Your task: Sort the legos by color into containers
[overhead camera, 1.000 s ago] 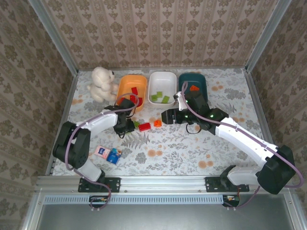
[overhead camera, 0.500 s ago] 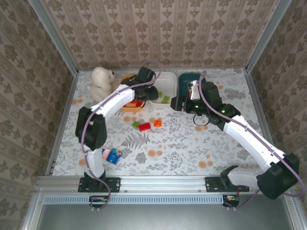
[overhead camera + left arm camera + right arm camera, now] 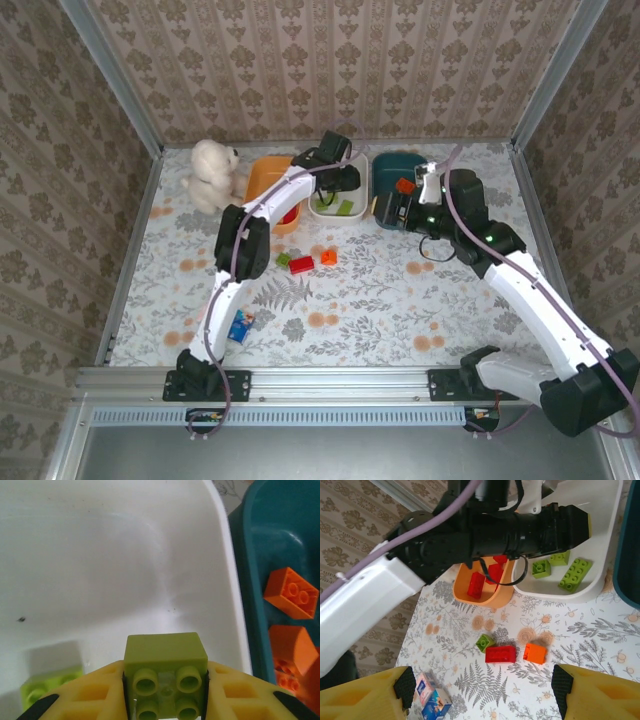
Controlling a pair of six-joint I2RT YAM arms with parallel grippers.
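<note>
Since half a second ago the left tool [image 3: 166,692] has swung further right and now hangs above the white tray [image 3: 100,555], clamped on a lime green lego [image 3: 166,672]. A second green lego [image 3: 50,685] lies left of it, partly hidden by a finger. The right tool [image 3: 482,682] gapes empty, its fingers [image 3: 365,695] cut off at the corners, with loose legos [image 3: 501,653] on the surface [image 3: 580,645] ahead.

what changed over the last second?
Left gripper swung from the loose bricks to above the white tray, shut on a lime green brick. Right gripper, open, pulled back toward the teal tray. Loose bricks, trays and plush toy stayed put.
</note>
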